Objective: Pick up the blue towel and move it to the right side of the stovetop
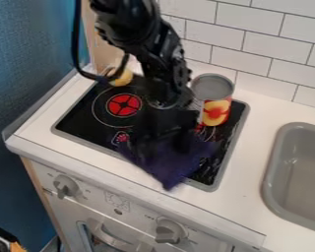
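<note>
Can't tell whether gripping or open with the black gripper (161, 142), low over the stovetop (227, 170). See the blue towel (167, 165) right beneath, at the stovetop's front edge, one corner out over the counter (130, 177). Near the back right corner, see fruit pictured on the can (216, 112); can't make out its print.

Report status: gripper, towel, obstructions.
Gripper at blue towel, hold unclear. Towel over front of stovetop. Can at right rear, possible obstacle.
</note>
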Robot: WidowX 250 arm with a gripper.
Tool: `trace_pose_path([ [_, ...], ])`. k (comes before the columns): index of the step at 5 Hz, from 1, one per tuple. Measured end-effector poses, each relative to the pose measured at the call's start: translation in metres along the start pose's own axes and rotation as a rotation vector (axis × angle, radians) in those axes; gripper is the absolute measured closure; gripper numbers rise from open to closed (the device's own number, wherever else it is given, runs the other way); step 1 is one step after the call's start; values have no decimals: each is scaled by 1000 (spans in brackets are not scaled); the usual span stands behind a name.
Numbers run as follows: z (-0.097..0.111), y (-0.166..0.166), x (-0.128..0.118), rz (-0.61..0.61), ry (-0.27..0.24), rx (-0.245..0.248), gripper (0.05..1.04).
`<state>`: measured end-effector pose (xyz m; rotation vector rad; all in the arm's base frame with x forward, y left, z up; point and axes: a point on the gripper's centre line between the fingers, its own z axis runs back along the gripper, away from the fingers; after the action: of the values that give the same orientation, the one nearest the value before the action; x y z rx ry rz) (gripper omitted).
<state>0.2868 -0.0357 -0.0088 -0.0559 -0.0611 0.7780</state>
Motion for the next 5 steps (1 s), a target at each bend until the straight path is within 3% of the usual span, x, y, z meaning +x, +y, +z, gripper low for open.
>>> trace_pose_path([
  [2, -1, -25, -10, -31, 41, -14, 83],
  [4, 5, -34, -10, -53, 22, -31, 83],
  [5, 32, -29, -2, -35, -26, -60, 83],
])
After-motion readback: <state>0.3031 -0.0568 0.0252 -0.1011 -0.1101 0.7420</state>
